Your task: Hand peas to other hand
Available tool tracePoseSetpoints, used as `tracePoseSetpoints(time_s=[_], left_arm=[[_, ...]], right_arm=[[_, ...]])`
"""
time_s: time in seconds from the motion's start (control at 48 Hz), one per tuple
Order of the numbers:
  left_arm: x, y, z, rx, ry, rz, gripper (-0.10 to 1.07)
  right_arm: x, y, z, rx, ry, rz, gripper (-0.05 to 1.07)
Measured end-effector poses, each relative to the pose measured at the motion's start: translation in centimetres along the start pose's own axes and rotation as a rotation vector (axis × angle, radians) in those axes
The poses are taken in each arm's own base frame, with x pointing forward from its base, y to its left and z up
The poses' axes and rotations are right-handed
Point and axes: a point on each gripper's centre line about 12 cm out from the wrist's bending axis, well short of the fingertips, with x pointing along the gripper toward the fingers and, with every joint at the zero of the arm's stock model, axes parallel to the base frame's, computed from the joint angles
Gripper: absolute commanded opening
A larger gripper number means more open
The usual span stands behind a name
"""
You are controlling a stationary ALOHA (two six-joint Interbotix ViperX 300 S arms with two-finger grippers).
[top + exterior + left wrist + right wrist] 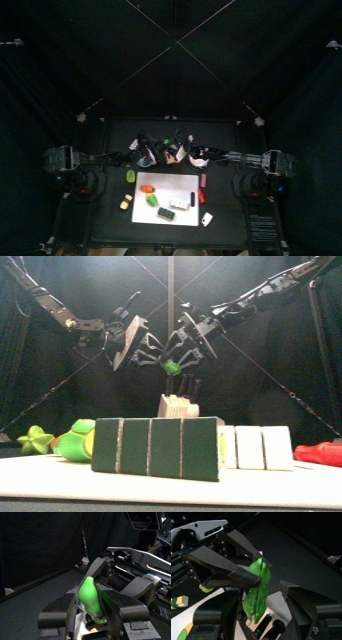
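The peas [171, 367] are a bright green pod held in mid-air above the table's back, between the two grippers. In the left wrist view the peas [89, 598] stand upright between my left gripper's jaws [90, 609], which are shut on their middle. My right gripper [264, 607] faces the left one, its jaws spread wide on either side of the peas [256, 589], not touching them. In the front view the left gripper [155, 360] and the right gripper [183, 358] meet tip to tip. From above, the peas [170, 151] barely show.
A white sheet [181, 185] lies on the table with several small toy foods. In the front view a dark green block [154, 446] and white blocks [254, 446] stand near, green lumps [74, 441] at left, a red piece [318, 453] at right, a wooden block [181, 406] behind.
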Motion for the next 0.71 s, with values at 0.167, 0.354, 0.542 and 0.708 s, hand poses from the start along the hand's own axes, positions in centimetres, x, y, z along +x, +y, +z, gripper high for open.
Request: tracePoseSetpoints(time_s=[0.167,0.354,0.542,0.708], left_arm=[[-0.1,0.2,0.2,-0.001,-0.014,0.003,0.71],[-0.6,0.6,0.0,0.007,-0.019,0.011,0.71],[-1.0,0.8,0.2,0.005,-0.022,0.016,0.71],[-1.2,0.8,0.5,0.004,-0.028,0.014,0.71]], right_arm=[[0.0,0.2,0.0,-0.020,-0.001,0.004,0.96],[-0.1,1.0,-0.6,-0.064,0.008,0.021,0.96],[-0.5,1.3,-0.9,-0.078,0.010,0.028,0.96],[-1.3,1.5,-0.7,-0.084,0.000,0.038,0.96]])
